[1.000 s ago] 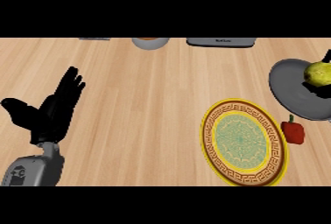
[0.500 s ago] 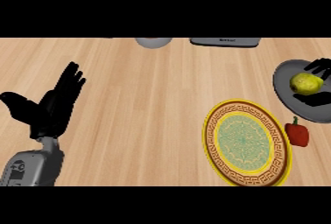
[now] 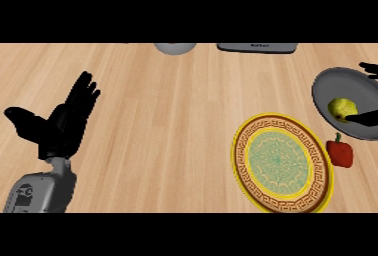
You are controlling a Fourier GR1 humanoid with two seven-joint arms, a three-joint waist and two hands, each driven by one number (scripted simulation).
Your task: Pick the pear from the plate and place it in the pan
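Note:
The yellow pear [image 3: 341, 108] lies inside the grey pan [image 3: 330, 86] at the right edge. Of my right hand [image 3: 363, 119] only dark fingertips show at that edge: one tip [image 3: 367, 67] above the pan's upper rim, another just right of the pear. They stand wide apart and do not curl round the pear. The yellow patterned plate [image 3: 280, 162] lies below and left of the pan with nothing on it. My left hand [image 3: 63, 125] rests open at the left, fingers up.
A red bell pepper [image 3: 339, 153] lies on the counter between the plate's right rim and the pan. At the back edge stand a grey round object [image 3: 175, 48] and a dark flat device [image 3: 258, 47].
My right hand, which was curled over the pear above the pan, has spread and drawn back to the right. The pear now lies uncovered in the pan. The left hand has stayed put.

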